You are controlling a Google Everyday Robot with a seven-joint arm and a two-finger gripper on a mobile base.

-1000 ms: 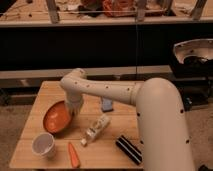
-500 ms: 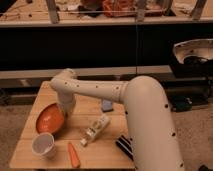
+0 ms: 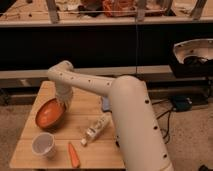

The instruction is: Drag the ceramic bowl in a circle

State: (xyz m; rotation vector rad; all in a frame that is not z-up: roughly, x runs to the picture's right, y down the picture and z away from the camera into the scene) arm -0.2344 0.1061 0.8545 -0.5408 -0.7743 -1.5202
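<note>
The ceramic bowl, wide, shallow and orange-red inside with a darker rim, sits on the left part of the small wooden table. My gripper hangs at the end of the white arm and reaches down onto the bowl's far right rim. The arm's wrist hides the contact point.
A small white cup stands at the table's front left. An orange carrot-like item lies beside it. A clear bottle lies on its side mid-table. My white arm covers the table's right side. A dark shelf runs behind.
The bowl has slid toward the table's left edge with the gripper on its rim. The arm has swung left with it.
</note>
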